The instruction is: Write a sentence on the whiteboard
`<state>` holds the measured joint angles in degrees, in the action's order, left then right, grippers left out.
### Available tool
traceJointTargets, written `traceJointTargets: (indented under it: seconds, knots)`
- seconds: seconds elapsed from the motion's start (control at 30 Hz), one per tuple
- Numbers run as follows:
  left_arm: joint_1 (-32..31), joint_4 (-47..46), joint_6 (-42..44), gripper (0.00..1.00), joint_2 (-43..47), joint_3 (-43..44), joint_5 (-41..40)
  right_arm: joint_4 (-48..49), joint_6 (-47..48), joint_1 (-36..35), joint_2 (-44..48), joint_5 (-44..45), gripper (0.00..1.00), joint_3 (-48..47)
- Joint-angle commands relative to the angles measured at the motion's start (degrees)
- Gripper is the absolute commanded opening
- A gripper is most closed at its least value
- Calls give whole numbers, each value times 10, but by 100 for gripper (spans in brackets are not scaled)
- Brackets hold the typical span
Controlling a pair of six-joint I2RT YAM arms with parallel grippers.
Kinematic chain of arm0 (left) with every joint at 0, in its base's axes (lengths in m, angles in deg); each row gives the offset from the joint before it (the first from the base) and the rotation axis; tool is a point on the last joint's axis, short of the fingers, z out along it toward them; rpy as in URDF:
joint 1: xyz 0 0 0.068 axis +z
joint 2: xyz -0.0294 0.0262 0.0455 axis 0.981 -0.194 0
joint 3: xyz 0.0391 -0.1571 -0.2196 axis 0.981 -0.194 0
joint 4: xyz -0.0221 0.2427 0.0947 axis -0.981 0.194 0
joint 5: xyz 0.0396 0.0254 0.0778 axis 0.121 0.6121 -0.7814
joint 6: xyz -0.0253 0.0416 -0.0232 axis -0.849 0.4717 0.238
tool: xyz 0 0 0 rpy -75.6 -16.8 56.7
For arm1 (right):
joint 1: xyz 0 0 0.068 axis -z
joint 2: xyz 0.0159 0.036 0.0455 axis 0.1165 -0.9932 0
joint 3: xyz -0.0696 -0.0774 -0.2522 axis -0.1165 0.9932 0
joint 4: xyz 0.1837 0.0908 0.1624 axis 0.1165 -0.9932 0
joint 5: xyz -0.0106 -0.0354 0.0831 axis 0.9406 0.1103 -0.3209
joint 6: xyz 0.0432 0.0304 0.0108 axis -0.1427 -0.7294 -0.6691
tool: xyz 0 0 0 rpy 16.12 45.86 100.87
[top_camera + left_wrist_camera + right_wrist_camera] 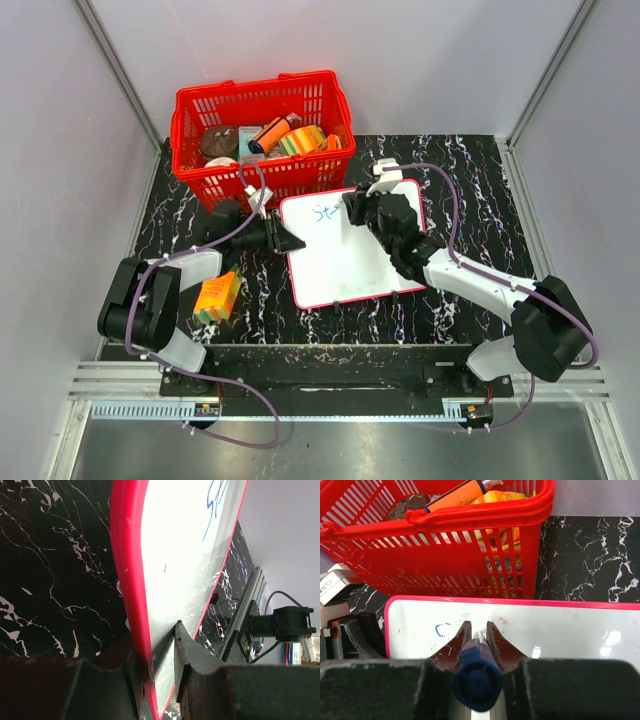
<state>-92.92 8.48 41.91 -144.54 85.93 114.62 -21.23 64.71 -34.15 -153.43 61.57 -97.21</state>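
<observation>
The whiteboard (345, 255), white with a thin red frame, stands tilted up on the black marble table. A few blue letters of the sentence (325, 212) show near its top left corner; they also show in the left wrist view (214, 505) and the right wrist view (441, 628). My left gripper (292, 243) is shut on the whiteboard's left edge (131, 580). My right gripper (356, 207) is shut on a blue marker (476, 679), its tip down on the board (570, 630) just right of the letters.
A red basket (262, 135) with several items stands behind the board, close to both grippers; it fills the top of the right wrist view (445, 540). An orange and yellow box (217, 297) lies near the left arm.
</observation>
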Motion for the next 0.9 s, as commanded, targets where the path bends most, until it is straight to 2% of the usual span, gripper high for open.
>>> traceJointTargets:
  seconds: [0.0, 0.87]
  knots:
    - [-20, 49, 88, 0, -20, 0, -90, 7, 1, 4, -12, -16, 0, -26]
    - [-20, 54, 92, 0, -19, 1, -95, -16, -20, 5, 34, -16, 0, 46]
